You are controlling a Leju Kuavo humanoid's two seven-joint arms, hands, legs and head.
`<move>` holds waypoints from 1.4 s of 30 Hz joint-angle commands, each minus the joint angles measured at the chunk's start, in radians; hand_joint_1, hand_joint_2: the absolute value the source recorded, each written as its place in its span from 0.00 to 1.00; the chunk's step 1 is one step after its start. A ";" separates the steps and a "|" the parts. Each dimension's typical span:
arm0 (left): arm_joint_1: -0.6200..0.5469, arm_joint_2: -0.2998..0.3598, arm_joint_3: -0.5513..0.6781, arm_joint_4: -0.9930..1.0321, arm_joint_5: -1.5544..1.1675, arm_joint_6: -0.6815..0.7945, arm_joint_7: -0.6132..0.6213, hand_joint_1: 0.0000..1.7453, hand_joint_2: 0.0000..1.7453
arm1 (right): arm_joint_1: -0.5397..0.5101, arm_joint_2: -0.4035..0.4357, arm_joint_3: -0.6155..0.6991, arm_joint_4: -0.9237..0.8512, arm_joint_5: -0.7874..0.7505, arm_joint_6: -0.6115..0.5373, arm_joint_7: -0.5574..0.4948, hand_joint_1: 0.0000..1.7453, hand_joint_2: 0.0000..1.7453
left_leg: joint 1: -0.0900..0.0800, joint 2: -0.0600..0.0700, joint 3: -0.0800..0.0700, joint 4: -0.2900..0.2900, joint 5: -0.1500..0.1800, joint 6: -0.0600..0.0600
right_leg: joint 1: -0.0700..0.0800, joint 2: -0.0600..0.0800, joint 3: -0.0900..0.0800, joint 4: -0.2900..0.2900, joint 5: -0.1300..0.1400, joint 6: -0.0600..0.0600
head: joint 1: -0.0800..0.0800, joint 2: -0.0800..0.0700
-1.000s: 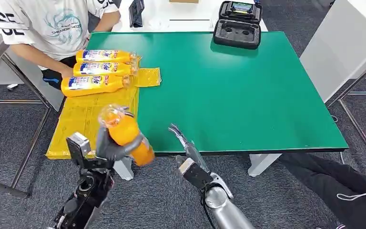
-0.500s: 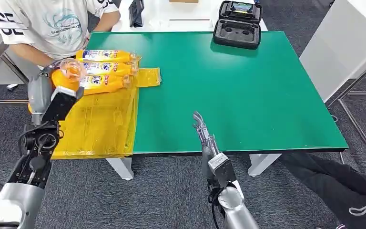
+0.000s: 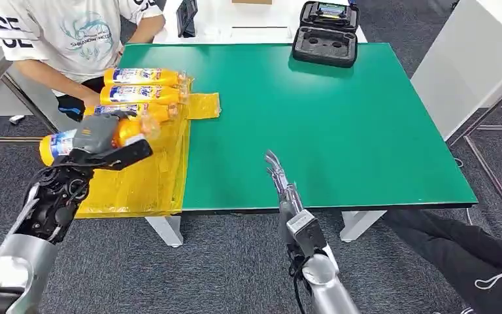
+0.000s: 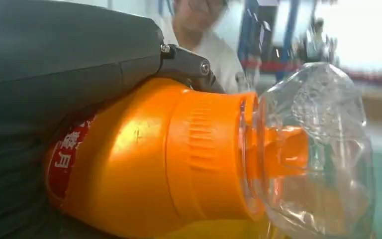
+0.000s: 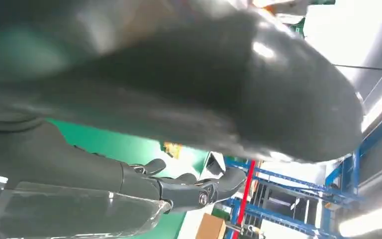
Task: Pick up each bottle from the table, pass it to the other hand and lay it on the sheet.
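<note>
1. Head view: high, facing forward and down over the green table (image 3: 340,124); wide.
2. Left wrist view: very close behind the left hand (image 4: 54,74), pressed near the held bottle (image 4: 169,159); the head view shares that bottle (image 3: 95,134).
3. Right wrist view: close behind the right hand (image 5: 179,99), sharing the green table (image 5: 109,144).

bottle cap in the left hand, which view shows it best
The left wrist view: the clear plastic cap is close and sharp over the orange neck. The head view shows the whole bottle lying sideways in the left hand, its cap small and blurred. The right wrist view looks elsewhere.
</note>
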 commanded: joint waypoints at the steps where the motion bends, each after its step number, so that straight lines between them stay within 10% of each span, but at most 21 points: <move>1: -0.097 0.002 -0.131 0.172 -0.045 -0.044 0.006 1.00 1.00 | -0.036 0.002 -0.045 0.061 0.006 0.004 0.000 0.00 0.00 | 0.000 -0.001 0.003 0.000 -0.001 -0.001 | 0.001 -0.001 0.003 0.000 -0.001 -0.001 | 0.000 0.000; 42: -0.197 -0.111 -0.220 0.485 -0.043 -0.210 -0.051 1.00 1.00 | -0.078 0.008 -0.049 0.186 0.018 -0.020 0.013 0.00 0.00 | 0.001 0.001 0.005 0.000 -0.003 -0.001 | 0.001 0.001 0.006 0.000 -0.002 -0.001 | 0.000 0.000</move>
